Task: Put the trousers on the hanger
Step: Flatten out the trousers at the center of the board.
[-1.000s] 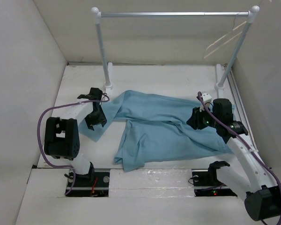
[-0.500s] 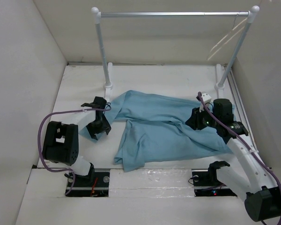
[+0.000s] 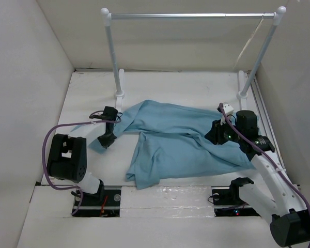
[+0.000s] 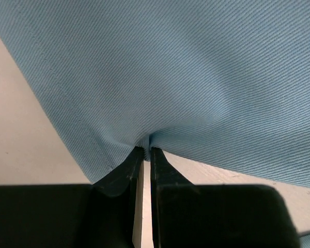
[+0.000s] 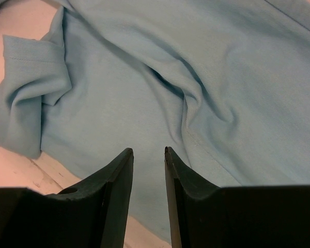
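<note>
Holds only a thin ridge of the light sky-blue, wrinkly cloth trousers (image 4: 196, 77) in the shut tips of the left gripper (image 4: 143, 150), right beside the hem, and probably loses it under any sharp pull. Leaves the right gripper (image 5: 147, 151) narrowly parted and empty, creased cloth just ahead of its tips, so risks a one-sided lift with the bulk dragging flat. Must reach the thin pale beige triangular hanger (image 3: 249, 42), far beyond that hand on the white-posted metal rail (image 3: 191, 15), and may knock it askew.

The white table (image 3: 196, 85) carries the spread trousers (image 3: 181, 139) and the clothes rail (image 3: 191, 15).
</note>
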Robot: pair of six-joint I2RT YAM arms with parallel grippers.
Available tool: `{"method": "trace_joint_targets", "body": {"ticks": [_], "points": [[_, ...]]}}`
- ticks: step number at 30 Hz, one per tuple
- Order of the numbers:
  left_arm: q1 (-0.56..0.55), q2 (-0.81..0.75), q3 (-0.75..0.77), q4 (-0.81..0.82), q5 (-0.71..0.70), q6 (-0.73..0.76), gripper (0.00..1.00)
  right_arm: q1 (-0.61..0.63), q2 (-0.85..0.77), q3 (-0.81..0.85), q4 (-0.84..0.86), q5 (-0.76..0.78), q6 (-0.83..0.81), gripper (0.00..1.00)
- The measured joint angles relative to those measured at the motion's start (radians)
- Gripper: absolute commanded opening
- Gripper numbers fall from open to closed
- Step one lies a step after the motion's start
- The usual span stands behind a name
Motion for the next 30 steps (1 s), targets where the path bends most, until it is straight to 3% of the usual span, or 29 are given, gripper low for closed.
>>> {"method": "trace_joint_targets", "body": {"ticks": [6, 10, 14, 20, 23, 24, 25, 27, 29, 30], "points": [[-0.001, -0.012, 0.014, -0.015, -0.020, 0.016, 0.00, 0.000, -0.001, 0.000, -0.002, 0.000, -0.001, 0.36], [0.026, -0.063, 0.130, -0.063, -0.019, 0.053, 0.00, 0.000, 0.011, 0.000, -0.003, 0.000, -0.003, 0.37], [0.079, -0.025, 0.408, -0.068, -0.073, 0.106, 0.00, 0.000, 0.062, 0.002, -0.002, 0.000, -0.007, 0.36], [0.142, 0.344, 0.899, -0.038, -0.183, 0.156, 0.00, 0.002, 0.129, 0.031, -0.022, 0.005, -0.016, 0.38], [0.183, 0.556, 1.070, -0.072, -0.198, 0.175, 0.39, 0.008, 0.123, 0.045, -0.037, 0.014, -0.019, 0.46], [0.198, 0.603, 1.095, -0.087, -0.196, 0.181, 0.67, 0.011, 0.115, 0.047, -0.043, 0.017, -0.019, 0.51], [0.210, 0.633, 1.099, -0.100, -0.192, 0.189, 0.76, 0.014, 0.104, 0.048, -0.049, 0.020, -0.019, 0.52], [0.230, 0.647, 1.072, -0.119, -0.175, 0.198, 0.87, 0.019, 0.083, 0.048, -0.055, 0.026, -0.019, 0.53], [0.245, 0.599, 1.004, -0.118, -0.159, 0.197, 0.87, 0.030, 0.068, 0.048, -0.055, 0.029, -0.021, 0.45], [0.245, 0.551, 0.950, -0.103, -0.146, 0.198, 0.79, 0.041, 0.065, 0.048, -0.055, 0.028, -0.023, 0.21]]}}
